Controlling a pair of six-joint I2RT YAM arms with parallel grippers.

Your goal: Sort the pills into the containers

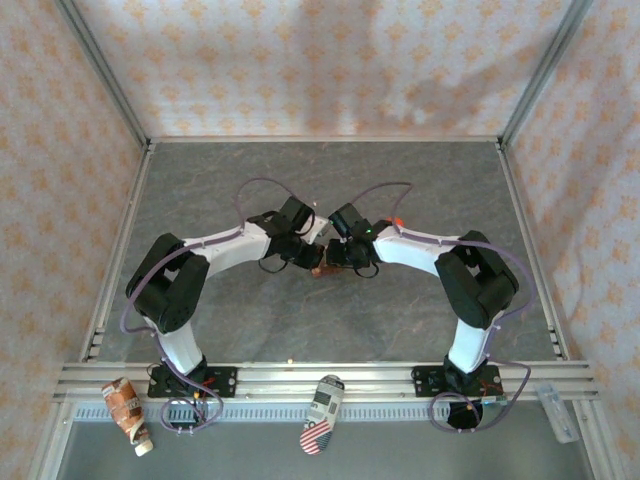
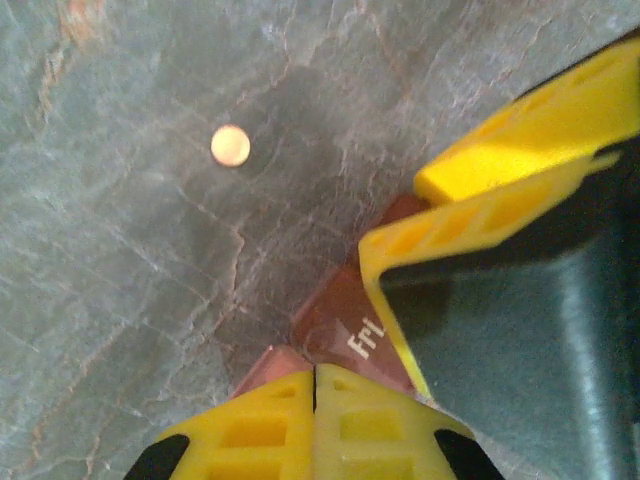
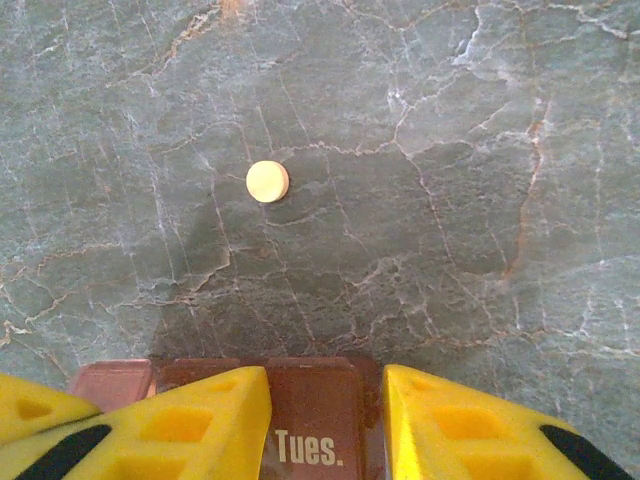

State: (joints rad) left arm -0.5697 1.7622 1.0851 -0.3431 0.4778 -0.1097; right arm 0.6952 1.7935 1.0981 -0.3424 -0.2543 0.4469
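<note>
**Box straddled, one pill loose**

Out on the grey table (image 1: 320, 190), halfway from near to far, reached by the arms from left and right. Sitting between them: the red-brown container (image 2: 325, 315). Straddled at its Tues. cell by the right gripper (image 3: 327, 375), closing in from both sides. Pressed fully together on the left gripper (image 2: 315, 385), tips at the Fri end, nothing visibly pinched. Lying apart from the box on bare stone: one pale pill (image 3: 267, 181). Hold the box firm, free one gripper, drop straight over the pill, pinch gently.
</note>
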